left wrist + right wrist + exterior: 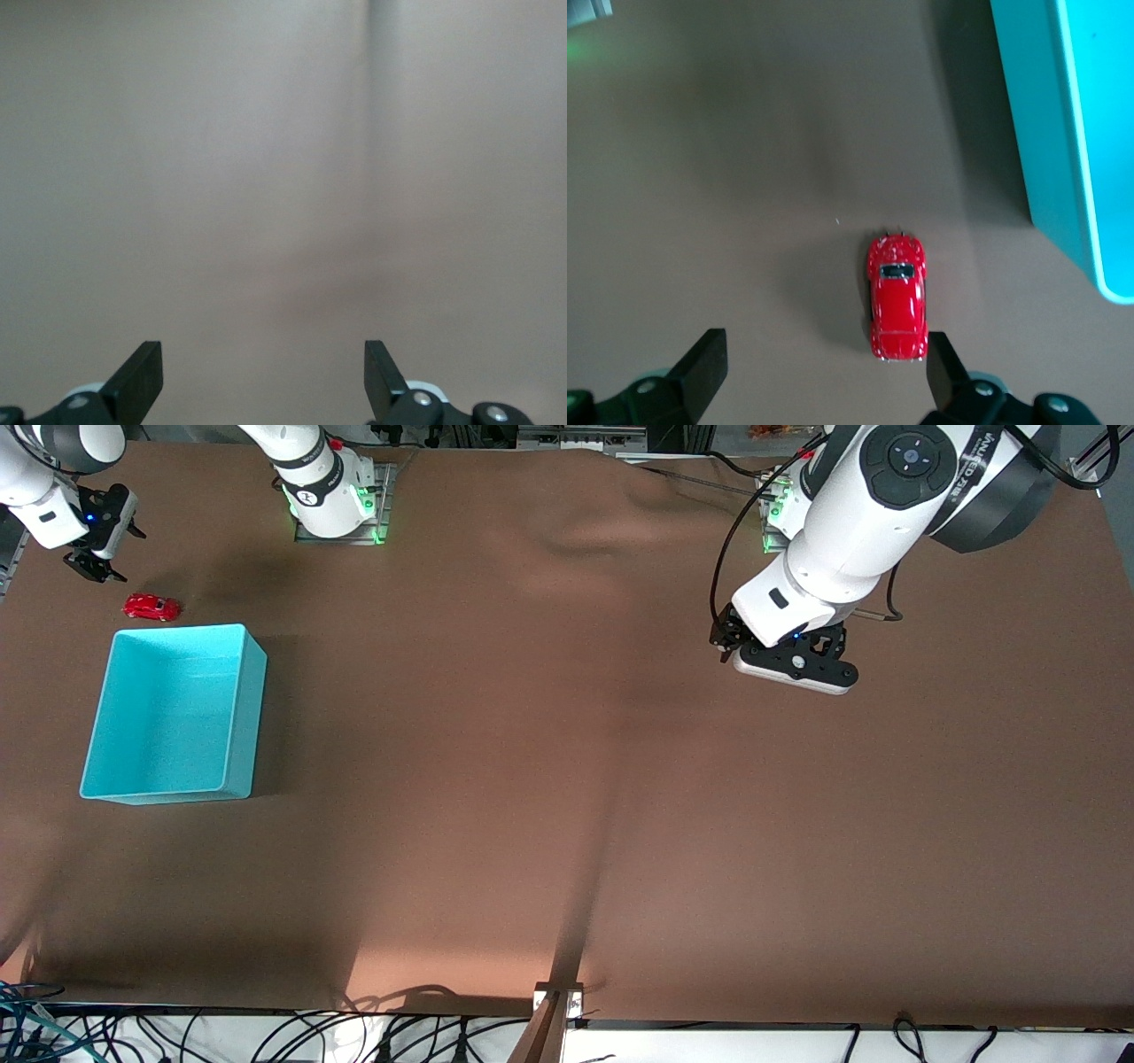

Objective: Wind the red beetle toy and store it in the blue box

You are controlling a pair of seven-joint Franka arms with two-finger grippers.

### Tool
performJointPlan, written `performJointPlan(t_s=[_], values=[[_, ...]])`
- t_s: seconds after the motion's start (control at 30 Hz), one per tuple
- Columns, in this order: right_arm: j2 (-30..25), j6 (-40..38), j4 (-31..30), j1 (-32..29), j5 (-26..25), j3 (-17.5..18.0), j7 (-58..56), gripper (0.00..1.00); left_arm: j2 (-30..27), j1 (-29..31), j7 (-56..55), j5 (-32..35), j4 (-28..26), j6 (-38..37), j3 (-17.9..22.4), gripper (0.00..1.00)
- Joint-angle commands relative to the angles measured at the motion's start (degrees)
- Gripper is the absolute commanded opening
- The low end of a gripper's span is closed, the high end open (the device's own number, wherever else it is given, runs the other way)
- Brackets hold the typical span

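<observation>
Pincers both gape: right pincer (819, 376) above red beetle toy (151, 607) beside blue box (239, 717); left pincer (264, 376) waits over bare bench (567, 797).

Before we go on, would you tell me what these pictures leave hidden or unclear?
- Red beetle toy: its underside and any winding part are hidden by its own body in the right wrist view; it is too small in the front view.
- Blue box: mostly cut off by the edge in the right wrist view.
- Left gripper, open: its fingertips are hidden under the hand in the front view.
- Right gripper, open: its arm is cut off by the front view's edge.
</observation>
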Motion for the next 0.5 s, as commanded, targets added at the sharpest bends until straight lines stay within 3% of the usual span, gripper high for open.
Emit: performJointPlan(t_s=[0.0, 0.47], values=[[-0.16, 2.22, -0.08, 0.24, -2.61, -1.92, -2.63, 1.0, 0.72, 0.34, 0.42, -1.15, 1.37, -0.87, -0.19, 1.0], [0.28, 3.1, 0.89, 0.24, -2.7, -2.89, -4.75, 1.0, 0.72, 0.51, 0.34, -1.24, 1.54, -0.87, -0.01, 1.0]])
